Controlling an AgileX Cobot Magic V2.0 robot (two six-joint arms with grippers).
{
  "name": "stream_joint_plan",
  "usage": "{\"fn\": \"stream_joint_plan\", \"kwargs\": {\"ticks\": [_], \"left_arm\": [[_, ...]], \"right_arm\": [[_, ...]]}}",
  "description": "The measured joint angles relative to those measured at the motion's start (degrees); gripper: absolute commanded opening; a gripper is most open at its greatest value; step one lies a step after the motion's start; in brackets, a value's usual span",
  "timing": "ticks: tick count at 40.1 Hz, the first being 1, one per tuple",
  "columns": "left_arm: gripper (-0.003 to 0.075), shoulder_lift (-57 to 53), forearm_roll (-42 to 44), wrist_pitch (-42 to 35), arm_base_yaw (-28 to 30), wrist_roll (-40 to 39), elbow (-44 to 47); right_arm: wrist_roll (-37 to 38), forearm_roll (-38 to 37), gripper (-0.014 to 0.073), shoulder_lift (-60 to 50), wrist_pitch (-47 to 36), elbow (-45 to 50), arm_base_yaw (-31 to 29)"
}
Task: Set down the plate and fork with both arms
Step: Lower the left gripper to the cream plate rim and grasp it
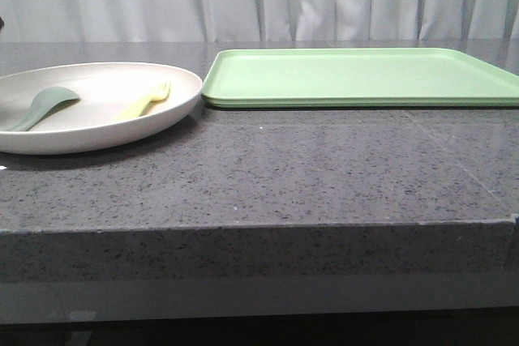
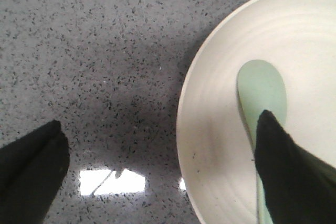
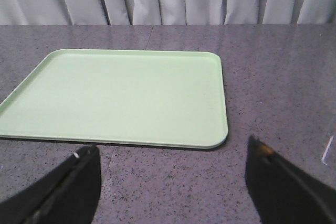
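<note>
The cream plate (image 1: 166, 107) sits on the grey counter at the left. On it lie the pale-yellow fork (image 1: 147, 100) and a muted green spoon (image 1: 42, 108). In the left wrist view my left gripper (image 2: 160, 132) is open above the plate's rim (image 2: 197, 129); one finger is over the counter, the other over the spoon (image 2: 261, 87). The fork is out of that view. My right gripper (image 3: 170, 163) is open and empty over the bare counter, just short of the tray's near edge. Only a bit of my left gripper shows in the front view, at the left edge.
A flat light-green tray (image 1: 357, 77) lies on the counter right of the plate, its corner close to the plate's rim; it also shows in the right wrist view (image 3: 115, 95). White curtains hang behind the counter. The counter's front edge (image 1: 259, 228) runs across the front view.
</note>
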Motion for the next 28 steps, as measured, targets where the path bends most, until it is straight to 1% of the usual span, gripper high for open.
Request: {"fn": "stream_joint_plan", "kwargs": {"ticks": [14,17,19,28], "left_arm": [[0.0687,7.6,0.6,0.8,0.0,0.0,-1.0],[0.0657,8.7,0.6,0.8,0.0,0.0,-1.0],[0.0624,9.2,0.6,0.8,0.0,0.0,-1.0],[0.0452,10.0,-0.6,0.8,0.0,0.0,-1.1]], "right_arm": [[0.0,0.0,0.059,0.0,0.0,0.0,0.0],[0.0,0.0,0.059,0.0,0.0,0.0,0.0],[0.0,0.0,0.059,0.0,0.0,0.0,0.0],[0.0,0.0,0.059,0.0,0.0,0.0,0.0]]}}
